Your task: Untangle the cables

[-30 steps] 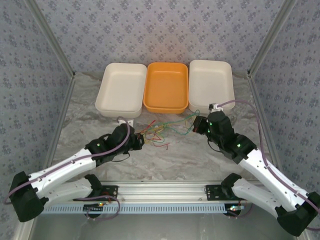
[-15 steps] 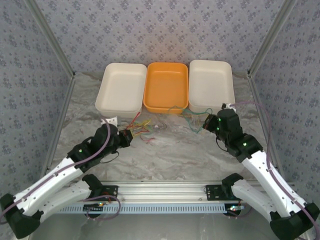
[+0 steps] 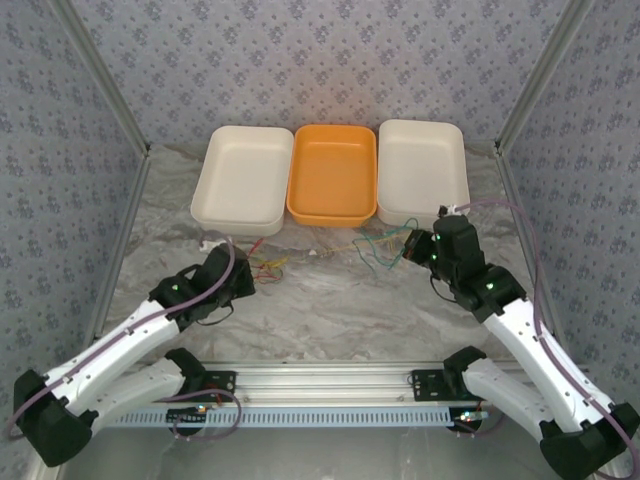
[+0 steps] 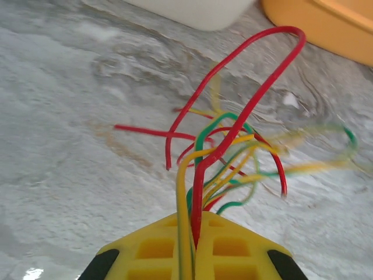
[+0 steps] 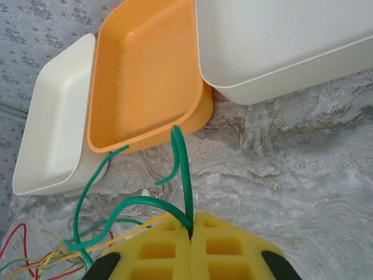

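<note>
A tangle of thin red, green and yellow cables (image 3: pixel 268 265) lies on the marble table in front of the trays, stretched between both arms. My left gripper (image 3: pixel 247 275) is shut on a bunch of red and yellow cables (image 4: pixel 201 192), which fan out ahead of its yellow fingers (image 4: pixel 233 251). My right gripper (image 3: pixel 408 246) is shut on green cables (image 5: pixel 185 181) that loop away to the left toward the red and yellow strands (image 5: pixel 35 262). A yellow strand (image 3: pixel 345 245) and green loops (image 3: pixel 375 250) span the gap between the two grippers.
Three trays stand in a row at the back: a white tray (image 3: pixel 243 178), an orange tray (image 3: pixel 333 175) and a second white tray (image 3: pixel 422 170). The enclosure's metal posts and patterned walls close in both sides. A rail (image 3: pixel 330 385) runs along the near edge.
The left gripper has moved left with its bunch, and the right gripper has shifted right. The cables have been drawn apart and are more spread out between them.
</note>
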Tool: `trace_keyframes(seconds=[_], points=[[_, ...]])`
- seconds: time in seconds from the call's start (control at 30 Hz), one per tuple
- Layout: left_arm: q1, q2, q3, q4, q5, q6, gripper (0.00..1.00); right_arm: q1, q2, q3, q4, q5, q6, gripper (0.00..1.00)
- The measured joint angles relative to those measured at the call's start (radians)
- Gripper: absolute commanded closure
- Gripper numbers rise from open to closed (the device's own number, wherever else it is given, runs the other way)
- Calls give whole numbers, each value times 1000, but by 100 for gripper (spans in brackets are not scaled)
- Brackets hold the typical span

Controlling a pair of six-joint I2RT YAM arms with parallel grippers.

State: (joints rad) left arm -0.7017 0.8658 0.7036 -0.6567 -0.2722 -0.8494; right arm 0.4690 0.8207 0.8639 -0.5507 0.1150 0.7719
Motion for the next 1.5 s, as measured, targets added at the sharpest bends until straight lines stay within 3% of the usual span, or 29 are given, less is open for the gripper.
trace_keyframes(seconds=[0.23, 0.27, 0.33, 0.4, 0.5, 0.87, 1.07, 1.13, 1.23, 1.3, 1.4, 1.5], points=[[59, 10, -70, 84, 61, 21, 97, 38, 94, 30, 33, -99, -41, 100], [60, 27, -72, 90, 68, 24, 85, 55, 119, 21, 48, -109, -46, 100], [61, 66, -72, 101, 82, 38, 45, 83, 152, -19, 83, -129, -48, 100], [61, 84, -72, 111, 98, 46, 32, 97, 157, -66, 104, -143, -48, 100], [61, 69, -72, 109, 119, 54, 29, 100, 158, -89, 111, -157, -49, 100], [46, -149, 56, 78, 240, -2, 23, 101, 191, -89, 180, -191, -89, 100], [-99, -9, 59, 257, 309, -136, 26, 103, 191, -89, 224, -219, -93, 100], [-151, 82, 39, 356, 314, -193, 33, 103, 191, -89, 237, -226, -92, 100], [-206, 182, 31, 443, 306, -230, 54, 103, 191, -89, 254, -235, -92, 100], [-236, 214, 41, 450, 282, -211, 61, 101, 191, -89, 256, -237, -91, 100], [-283, 220, 76, 395, 191, -142, 60, 79, 197, -89, 255, -255, -83, 100], [-301, 188, 48, 415, 119, -32, 52, 49, 223, -71, 239, -286, -73, 100]])
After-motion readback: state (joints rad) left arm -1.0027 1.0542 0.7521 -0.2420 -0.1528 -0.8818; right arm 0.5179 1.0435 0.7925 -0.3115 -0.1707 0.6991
